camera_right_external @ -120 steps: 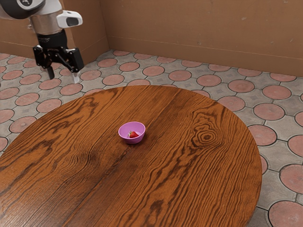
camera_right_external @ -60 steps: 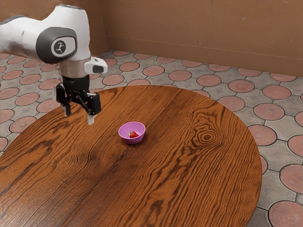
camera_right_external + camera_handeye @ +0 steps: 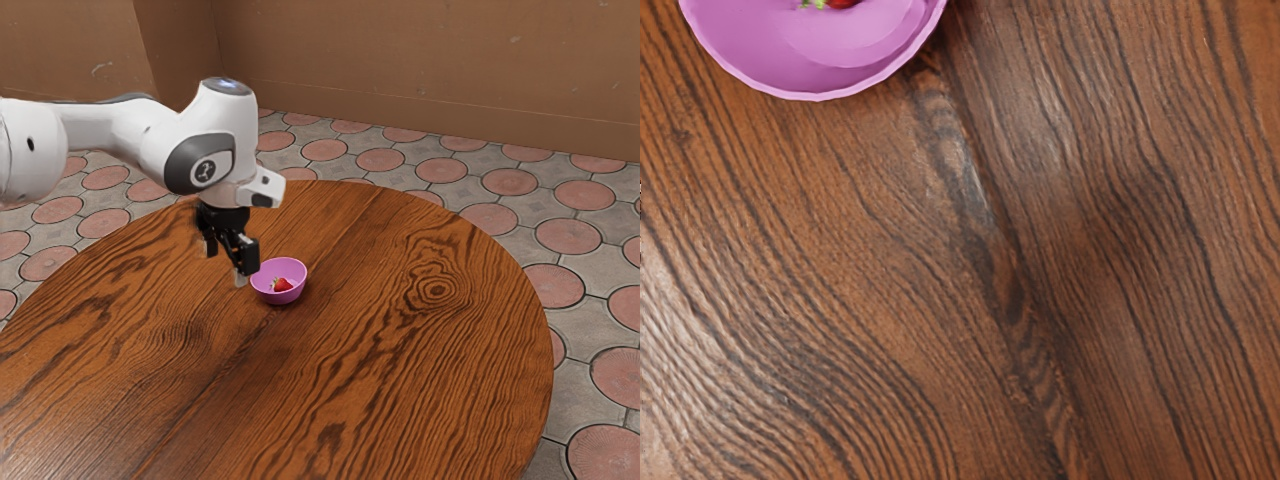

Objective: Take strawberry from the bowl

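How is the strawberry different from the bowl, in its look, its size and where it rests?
The strawberry is red with green leaves, while the bowl is plain pinkish purple. The strawberry is much smaller than the bowl, which is wide enough to leave room around it. The strawberry lies inside, while the bowl stands upright on the table. Both are free of the gripper.

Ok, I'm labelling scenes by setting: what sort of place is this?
Perhaps a patio or rustic room, judging by the paved floor with pink discs, bare brown walls and round wooden table.
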Available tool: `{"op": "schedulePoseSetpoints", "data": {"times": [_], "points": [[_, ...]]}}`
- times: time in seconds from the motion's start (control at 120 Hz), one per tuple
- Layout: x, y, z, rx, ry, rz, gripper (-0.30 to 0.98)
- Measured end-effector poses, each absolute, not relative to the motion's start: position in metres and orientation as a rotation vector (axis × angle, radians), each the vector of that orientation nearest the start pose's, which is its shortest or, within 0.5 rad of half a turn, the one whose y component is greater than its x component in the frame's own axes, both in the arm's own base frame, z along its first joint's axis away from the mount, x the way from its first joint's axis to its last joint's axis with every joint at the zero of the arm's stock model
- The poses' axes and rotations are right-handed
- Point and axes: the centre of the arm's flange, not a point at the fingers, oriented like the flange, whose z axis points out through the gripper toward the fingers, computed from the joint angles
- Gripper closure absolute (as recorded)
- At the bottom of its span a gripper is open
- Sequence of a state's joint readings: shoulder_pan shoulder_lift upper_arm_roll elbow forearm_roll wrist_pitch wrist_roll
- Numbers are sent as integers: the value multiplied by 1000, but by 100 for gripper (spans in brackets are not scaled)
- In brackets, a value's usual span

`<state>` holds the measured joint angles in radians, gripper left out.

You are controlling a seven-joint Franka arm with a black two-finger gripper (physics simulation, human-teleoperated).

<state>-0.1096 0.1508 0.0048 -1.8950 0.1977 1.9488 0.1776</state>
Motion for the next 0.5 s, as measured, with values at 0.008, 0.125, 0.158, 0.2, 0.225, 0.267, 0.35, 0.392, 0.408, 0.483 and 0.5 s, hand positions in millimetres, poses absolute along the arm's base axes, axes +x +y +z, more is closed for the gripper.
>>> {"op": "schedulePoseSetpoints", "data": {"times": [0.008, 0.125, 0.158, 0.2, 0.225, 0.267, 0.35, 0.392, 0.408, 0.483, 0.5], "points": [[585, -48, 416, -2909, 547, 150, 0], [606, -53, 407, -2876, 686, 100, 0], [610, -53, 405, -2866, 725, 90, 0], [612, -53, 404, -2855, 770, 78, 0], [614, -54, 404, -2851, 795, 70, 0], [615, -55, 403, -2846, 832, 61, 0], [628, -57, 399, -2827, 910, 42, 0], [635, -57, 391, -2816, 951, 46, 0], [638, -57, 389, -2812, 967, 48, 0], [643, -57, 383, -2789, 1037, 49, 0], [644, -57, 383, -2784, 1053, 49, 0]]}}
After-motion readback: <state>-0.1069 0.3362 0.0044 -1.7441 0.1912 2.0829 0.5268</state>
